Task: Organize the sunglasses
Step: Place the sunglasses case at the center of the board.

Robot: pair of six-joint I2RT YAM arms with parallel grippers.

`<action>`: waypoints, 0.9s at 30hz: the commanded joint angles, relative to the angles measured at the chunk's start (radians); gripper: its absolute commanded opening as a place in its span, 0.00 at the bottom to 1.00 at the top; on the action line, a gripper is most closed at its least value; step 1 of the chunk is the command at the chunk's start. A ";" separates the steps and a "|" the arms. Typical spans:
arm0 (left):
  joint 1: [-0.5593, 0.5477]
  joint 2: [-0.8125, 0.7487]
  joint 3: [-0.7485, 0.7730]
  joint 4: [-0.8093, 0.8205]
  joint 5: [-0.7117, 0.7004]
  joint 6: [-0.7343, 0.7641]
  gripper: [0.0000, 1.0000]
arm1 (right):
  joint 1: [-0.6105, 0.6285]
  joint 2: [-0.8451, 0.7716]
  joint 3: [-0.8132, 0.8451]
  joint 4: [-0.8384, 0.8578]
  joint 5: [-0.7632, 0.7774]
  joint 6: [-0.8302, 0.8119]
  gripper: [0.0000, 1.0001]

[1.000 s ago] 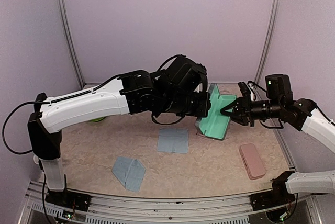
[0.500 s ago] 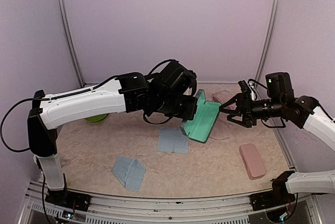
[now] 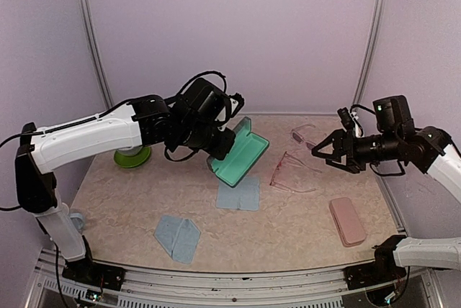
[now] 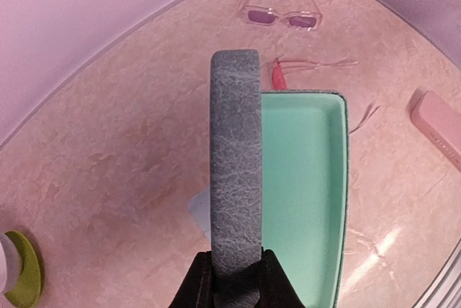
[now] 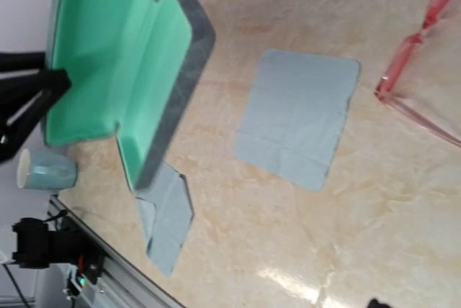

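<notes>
My left gripper (image 3: 216, 155) is shut on one shell of the open blue-grey case (image 3: 240, 154) with a mint-green lining and holds it tilted above the table. In the left wrist view the fingers (image 4: 205, 283) clamp the grey shell (image 4: 235, 142), with the green inside (image 4: 306, 178) to its right. The pink-red sunglasses (image 3: 289, 172) lie unfolded on the table right of the case, and also show in the left wrist view (image 4: 306, 65) and the right wrist view (image 5: 423, 38). The clear pair with purplish lenses (image 3: 302, 135) lies further back (image 4: 282, 15). My right gripper (image 3: 319, 152) hangs open and empty above the pink-red pair.
A flat light-blue cloth (image 3: 238, 193) lies under the case and a folded one (image 3: 177, 236) near the front. A shut pink case (image 3: 347, 220) lies at the front right. A green bowl (image 3: 132, 157) and a grey-blue cup (image 5: 47, 169) stand on the left.
My left arm has swung left and back with the open case. My right gripper has drawn back to the right, away from the case. Both pairs of sunglasses are now uncovered.
</notes>
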 commanded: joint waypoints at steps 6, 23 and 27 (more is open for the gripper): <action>0.086 -0.112 -0.219 0.131 -0.046 0.355 0.03 | -0.012 -0.050 -0.018 -0.048 0.068 -0.009 0.80; 0.358 -0.030 -0.323 0.231 0.095 0.570 0.00 | -0.012 -0.152 -0.080 -0.046 0.166 0.123 0.80; 0.405 -0.010 -0.341 0.278 0.178 0.594 0.00 | -0.012 -0.177 -0.091 -0.048 0.185 0.147 0.80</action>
